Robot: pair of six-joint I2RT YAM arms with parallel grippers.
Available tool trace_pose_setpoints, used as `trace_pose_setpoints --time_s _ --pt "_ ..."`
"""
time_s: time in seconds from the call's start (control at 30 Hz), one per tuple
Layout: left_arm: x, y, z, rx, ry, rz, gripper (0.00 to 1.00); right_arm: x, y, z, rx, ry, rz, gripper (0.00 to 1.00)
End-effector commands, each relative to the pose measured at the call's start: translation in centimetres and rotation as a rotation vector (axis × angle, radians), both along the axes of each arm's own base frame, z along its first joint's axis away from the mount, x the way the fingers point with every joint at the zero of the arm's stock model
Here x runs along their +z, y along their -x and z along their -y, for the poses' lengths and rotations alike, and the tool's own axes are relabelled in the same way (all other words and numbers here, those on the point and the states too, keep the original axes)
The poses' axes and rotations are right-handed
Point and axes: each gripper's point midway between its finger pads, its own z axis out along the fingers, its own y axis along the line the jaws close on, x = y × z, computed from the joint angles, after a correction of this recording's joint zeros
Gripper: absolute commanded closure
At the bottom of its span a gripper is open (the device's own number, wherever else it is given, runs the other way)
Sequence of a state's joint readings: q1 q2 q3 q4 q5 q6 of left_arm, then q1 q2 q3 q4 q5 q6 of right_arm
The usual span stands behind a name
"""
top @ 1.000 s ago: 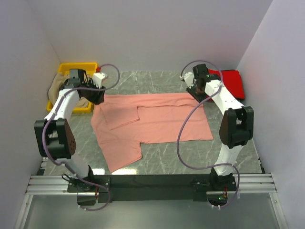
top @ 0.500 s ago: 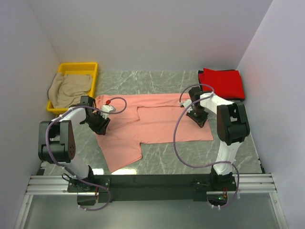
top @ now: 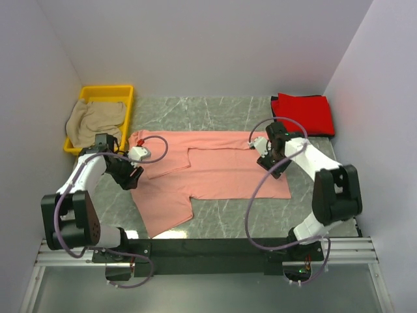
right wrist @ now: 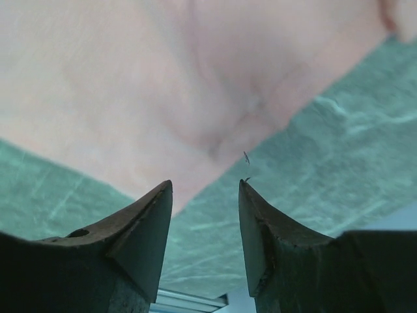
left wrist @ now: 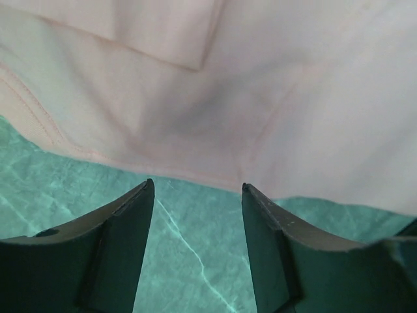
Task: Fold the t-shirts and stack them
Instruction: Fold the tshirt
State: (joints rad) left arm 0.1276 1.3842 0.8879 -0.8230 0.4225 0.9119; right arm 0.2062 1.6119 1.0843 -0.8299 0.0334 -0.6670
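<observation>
The salmon-pink t-shirt (top: 221, 166) lies flat on the table (top: 260, 215), long axis running from the left fingers (left wrist: 120, 235) to the right fingers (right wrist: 140, 225); both pairs stand parted and empty, its edge just ahead of each.

Plain salmon-pink t-shirt (top: 215, 173) across the middle of the desk (top: 247, 218), no print on it. The desk itself is grey-green marble streaked with pale veins. A bright red t-shirt (top: 306, 114) glows at the far right corner. At the far left corner, a beige-tan t-shirt (top: 94, 122) fills the yellow bin (top: 107, 90). Both the left claw (left wrist: 197, 189) and right claw (right wrist: 205, 186) are near-black, and the arms (top: 311, 155) are white and black.
</observation>
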Motion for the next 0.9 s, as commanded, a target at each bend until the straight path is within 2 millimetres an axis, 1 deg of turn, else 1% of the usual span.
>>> trace_pose_setpoints --time_s 0.0,0.07,0.1,0.17,0.2,0.27,0.3,0.47,0.5,0.6,0.7,0.8,0.83,0.87 --pt "1.2 1.4 0.9 -0.087 0.026 0.013 0.38 1.4 2.2 0.5 0.106 -0.01 0.006 0.48" --pt "0.6 2.3 0.8 -0.085 0.02 -0.005 0.38 1.2 3.0 0.7 0.136 0.004 0.002 0.53" --pt "0.4 2.6 0.8 -0.084 0.019 -0.009 0.38 0.5 3.8 1.0 0.144 0.013 -0.022 0.54" --pt "0.2 3.1 1.0 -0.078 0.025 -0.011 0.38 -0.1 4.2 1.6 0.158 0.043 -0.024 0.57" --pt "0.1 3.3 1.0 -0.075 0.027 -0.016 0.37 -1.0 5.1 1.9 0.164 0.056 -0.045 0.58" --pt "-0.1 3.8 1.0 -0.077 0.024 -0.026 0.38 -1.5 5.1 2.4 0.175 0.08 -0.034 0.58" --pt "-0.2 3.9 0.9 -0.077 0.019 -0.03 0.38 -1.9 5.5 2.5 0.179 0.088 -0.043 0.58" --pt "-1.0 4.9 0.5 -0.082 -0.013 -0.043 0.37 -3.1 5.9 3.2 0.209 0.123 -0.046 0.55" --pt "-1.1 5.0 0.5 -0.086 -0.019 -0.045 0.37 -3.6 6.5 3.3 0.216 0.126 -0.065 0.54" --pt "-1.6 5.3 0.4 -0.082 -0.029 -0.051 0.37 -4.4 7.1 3.5 0.227 0.132 -0.079 0.54" --pt "-1.9 5.4 0.4 -0.077 -0.032 -0.058 0.37 -4.8 7.0 3.6 0.22 0.138 -0.072 0.55" --pt "-2.2 5.4 0.6 -0.086 -0.032 -0.061 0.38 -5.2 6.7 3.5 0.212 0.135 -0.07 0.65" --pt "-2.4 5.5 0.6 -0.089 -0.033 -0.065 0.38 -5.3 6.7 3.5 0.209 0.135 -0.076 0.75" --pt "-2.6 5.3 0.8 -0.094 -0.036 -0.057 0.39 -5.5 6.8 3.6 0.205 0.137 -0.083 0.81"
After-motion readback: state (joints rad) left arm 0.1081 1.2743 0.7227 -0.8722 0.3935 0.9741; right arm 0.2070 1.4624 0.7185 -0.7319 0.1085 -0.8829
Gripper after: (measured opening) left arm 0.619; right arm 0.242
